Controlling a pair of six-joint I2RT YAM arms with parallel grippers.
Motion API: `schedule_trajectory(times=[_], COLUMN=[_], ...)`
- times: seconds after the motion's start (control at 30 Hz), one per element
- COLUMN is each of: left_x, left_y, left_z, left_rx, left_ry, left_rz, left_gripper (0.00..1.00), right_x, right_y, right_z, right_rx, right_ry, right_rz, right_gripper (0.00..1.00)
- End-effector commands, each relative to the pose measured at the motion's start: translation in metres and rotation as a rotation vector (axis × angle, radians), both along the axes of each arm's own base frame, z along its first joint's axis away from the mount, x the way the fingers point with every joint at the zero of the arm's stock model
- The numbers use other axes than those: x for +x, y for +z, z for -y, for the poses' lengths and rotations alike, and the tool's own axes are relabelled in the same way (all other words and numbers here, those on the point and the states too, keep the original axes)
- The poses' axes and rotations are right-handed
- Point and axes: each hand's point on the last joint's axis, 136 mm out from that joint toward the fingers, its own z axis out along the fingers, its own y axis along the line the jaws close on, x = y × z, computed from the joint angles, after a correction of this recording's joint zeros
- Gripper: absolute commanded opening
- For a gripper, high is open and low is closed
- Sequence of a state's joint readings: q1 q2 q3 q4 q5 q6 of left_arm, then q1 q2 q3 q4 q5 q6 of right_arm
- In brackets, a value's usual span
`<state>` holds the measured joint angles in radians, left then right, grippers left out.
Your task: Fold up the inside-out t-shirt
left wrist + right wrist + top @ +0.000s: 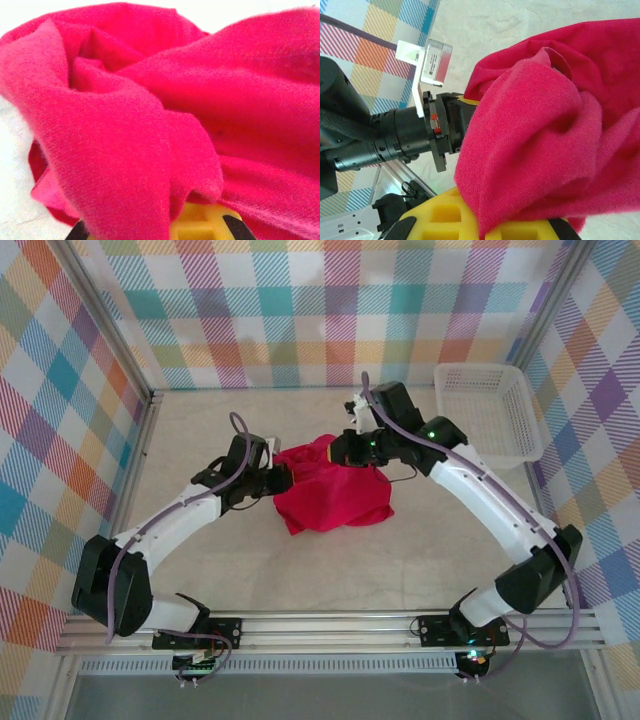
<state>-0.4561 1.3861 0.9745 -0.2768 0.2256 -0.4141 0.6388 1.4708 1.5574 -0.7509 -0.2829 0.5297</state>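
A plain bright red cloth t-shirt [335, 495] lies bunched mid-way across the tabletop [250, 570] — the left jaws pinch its left edge, the right jaws pinch a fold at its far side. A white plastic mesh basket [487, 415] stands far right.

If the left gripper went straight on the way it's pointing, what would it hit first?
The red t-shirt, bunched right against the left gripper, which is shut on it. Past the cloth, the right gripper probably comes next, though depth is unclear.
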Motion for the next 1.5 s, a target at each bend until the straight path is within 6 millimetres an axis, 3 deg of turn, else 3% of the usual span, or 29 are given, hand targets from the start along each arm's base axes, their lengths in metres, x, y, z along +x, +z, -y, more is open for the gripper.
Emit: schedule_trajectory(times=[0.0,0.07,0.1,0.17,0.23,0.3,0.43,0.53,0.7,0.83,0.93,1.0,1.03,1.1,1.17,1.2,1.33,1.47], left_x=[-0.007,-0.012,-0.016,-0.026,-0.034,-0.039,-0.053,-0.054,-0.051,-0.051,-0.052,-0.052,-0.051,-0.048,-0.044,-0.041,-0.027,-0.006], left_y=[-0.032,-0.033,-0.032,-0.024,-0.014,-0.005,0.002,0.003,0.001,-0.001,0.000,0.003,0.006,0.012,0.018,0.019,0.032,0.071], left_z=[-0.017,-0.013,-0.011,-0.004,0.005,0.010,0.022,0.020,0.014,0.011,0.007,0.003,0.001,-0.003,-0.008,-0.010,-0.024,-0.034], left_rx=[0.031,0.005,0.005,0.018,0.015,0.021,0.053,0.081,0.112,0.123,0.134,0.139,0.135,0.126,0.125,0.126,0.132,0.110], left_ry=[0.076,0.065,0.055,0.010,-0.044,-0.076,-0.172,-0.174,-0.136,-0.117,-0.099,-0.088,-0.080,-0.063,-0.044,-0.033,0.016,0.054], left_rz=[-0.120,-0.116,-0.106,-0.064,-0.024,0.003,0.013,0.009,-0.009,-0.025,-0.026,-0.016,-0.008,0.008,0.022,0.024,0.040,0.113], left_gripper=[0.00,0.00,0.00,0.00,0.00,0.00,0.00,0.08,0.08,0.00,0.00,0.00,0.00,0.00,0.00,0.00,0.00,0.00], right_x=[-0.001,0.008,0.013,0.023,0.026,0.024,0.017,0.014,0.016,0.027,0.039,0.046,0.051,0.062,0.071,0.075,0.080,0.076], right_y=[0.027,-0.007,-0.028,-0.083,-0.129,-0.156,-0.163,-0.156,-0.145,-0.171,-0.193,-0.198,-0.194,-0.175,-0.139,-0.117,-0.022,0.064], right_z=[0.005,0.012,0.016,0.030,0.054,0.066,0.067,0.064,0.032,0.005,-0.011,-0.021,-0.025,-0.029,-0.027,-0.026,-0.013,0.005], right_rx=[0.149,0.153,0.127,0.006,-0.145,-0.231,-0.233,-0.212,-0.178,-0.171,-0.161,-0.151,-0.148,-0.143,-0.149,-0.143,-0.111,-0.058], right_ry=[0.026,-0.022,-0.052,-0.137,-0.236,-0.271,-0.261,-0.244,-0.170,-0.142,-0.140,-0.127,-0.123,-0.117,-0.114,-0.113,-0.129,-0.157], right_rz=[0.132,0.077,0.024,-0.087,-0.172,-0.218,-0.243,-0.234,-0.213,-0.283,-0.346,-0.368,-0.356,-0.311,-0.240,-0.197,-0.007,0.169], right_gripper=[0.00,0.01,0.06,0.13,0.43,0.48,0.50,0.51,0.56,0.57,0.57,0.53,0.46,0.23,0.04,0.00,0.00,0.00])
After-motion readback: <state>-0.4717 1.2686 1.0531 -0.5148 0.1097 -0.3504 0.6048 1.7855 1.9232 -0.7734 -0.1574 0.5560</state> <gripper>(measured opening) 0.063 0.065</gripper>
